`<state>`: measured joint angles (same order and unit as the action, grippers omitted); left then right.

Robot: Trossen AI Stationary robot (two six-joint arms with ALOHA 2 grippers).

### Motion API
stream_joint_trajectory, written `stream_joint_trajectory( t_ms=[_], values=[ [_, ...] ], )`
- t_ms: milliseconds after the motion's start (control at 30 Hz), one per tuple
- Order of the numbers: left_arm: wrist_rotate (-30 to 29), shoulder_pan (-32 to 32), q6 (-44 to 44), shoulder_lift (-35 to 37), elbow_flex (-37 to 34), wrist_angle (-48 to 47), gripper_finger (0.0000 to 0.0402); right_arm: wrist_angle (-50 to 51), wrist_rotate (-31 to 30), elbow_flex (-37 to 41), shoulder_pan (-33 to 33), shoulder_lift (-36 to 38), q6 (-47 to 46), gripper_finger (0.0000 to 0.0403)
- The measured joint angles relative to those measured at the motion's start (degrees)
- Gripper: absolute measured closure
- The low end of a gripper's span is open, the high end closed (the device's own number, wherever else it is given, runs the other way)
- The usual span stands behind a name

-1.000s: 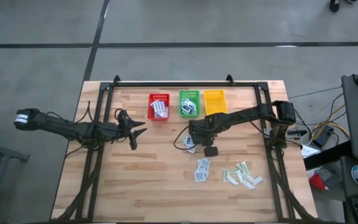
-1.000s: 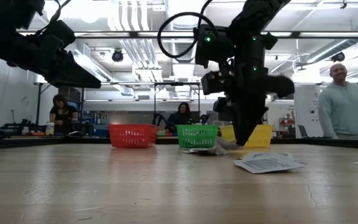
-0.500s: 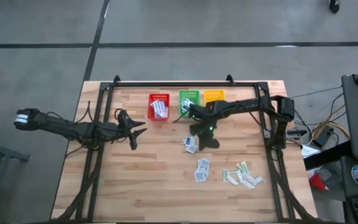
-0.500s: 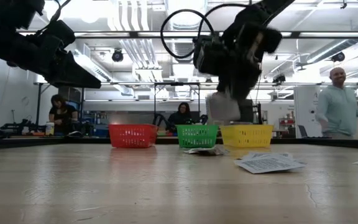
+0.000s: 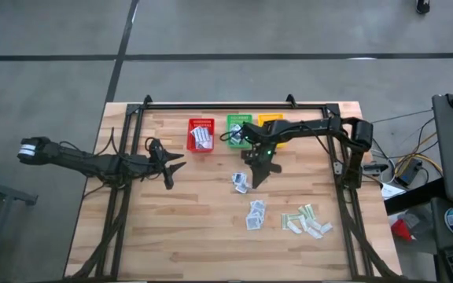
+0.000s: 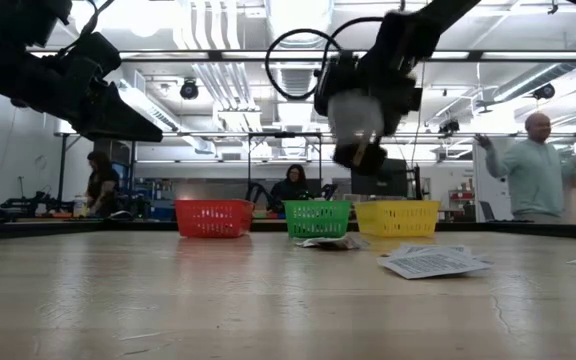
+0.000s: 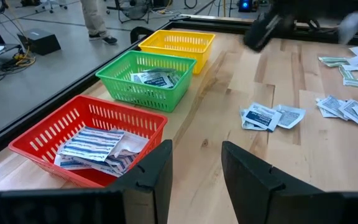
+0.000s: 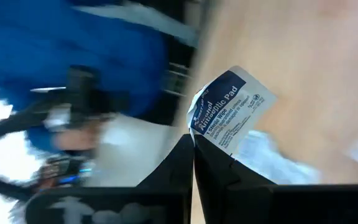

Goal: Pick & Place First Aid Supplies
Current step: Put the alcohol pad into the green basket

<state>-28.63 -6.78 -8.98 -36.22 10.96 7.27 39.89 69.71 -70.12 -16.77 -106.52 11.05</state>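
The tabletop (image 5: 187, 212) is showing pale butcher-block wood in glued strips, with a smooth, faintly sheened finish. The red basket (image 7: 86, 140), green basket (image 7: 146, 78) and yellow basket (image 7: 178, 45) are looking like glossy moulded plastic lattice. The wipe packet (image 8: 229, 111) is appearing as crinkled, printed paper-foil.

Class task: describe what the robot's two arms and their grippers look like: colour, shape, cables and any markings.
Both arms are dark, slim and jointed. The left arm has a white-banded end by its base and ends in the left gripper, two flat black fingers. The right arm carries a looping black cable and a small green light; the right gripper has two black, tapering fingers.
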Motion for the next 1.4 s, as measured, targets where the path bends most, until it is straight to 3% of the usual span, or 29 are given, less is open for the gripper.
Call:
stream_joint_trajectory(
  t_ms=[200, 300, 400, 733, 900, 1000, 1400],
  values=[
    [0.0, 0.0, 0.1, 0.0, 0.0, 0.0, 0.0268, 0.4, -41.2, -1.8, 1.6, 0.0, -4.8, 0.0394],
    [0.0, 0.0, 0.1, 0.0, 0.0, 0.0, 0.0268, 0.4, -57.5, -4.7, 2.6, 0.0, -3.5, 0.0394],
    [0.0, 0.0, 0.0, 0.0, 0.0, 0.0, 0.0268, 1.2, -68.0, -8.9, 3.4, 0.0, 1.2, 0.0394],
    [0.0, 0.0, -0.3, 0.0, 0.0, 0.0, 0.0268, 2.6, -77.6, -21.7, -0.6, 0.0, 17.5, 0.0394],
    [0.0, 0.0, -0.1, 0.0, 0.0, 0.0, 0.0268, 3.3, -76.6, -21.9, -4.7, -0.2, 19.2, 0.0394],
    [0.0, 0.0, -0.1, 0.0, 0.0, 0.0, 0.0268, 3.2, -72.6, -21.3, -6.2, -0.2, 19.1, 0.0394],
    [0.0, 0.0, -0.1, 0.0, 0.0, 0.0, 0.0268, 4.2, -71.2, -21.3, -6.3, -8.8, 17.1, 0.0394]
  ],
)
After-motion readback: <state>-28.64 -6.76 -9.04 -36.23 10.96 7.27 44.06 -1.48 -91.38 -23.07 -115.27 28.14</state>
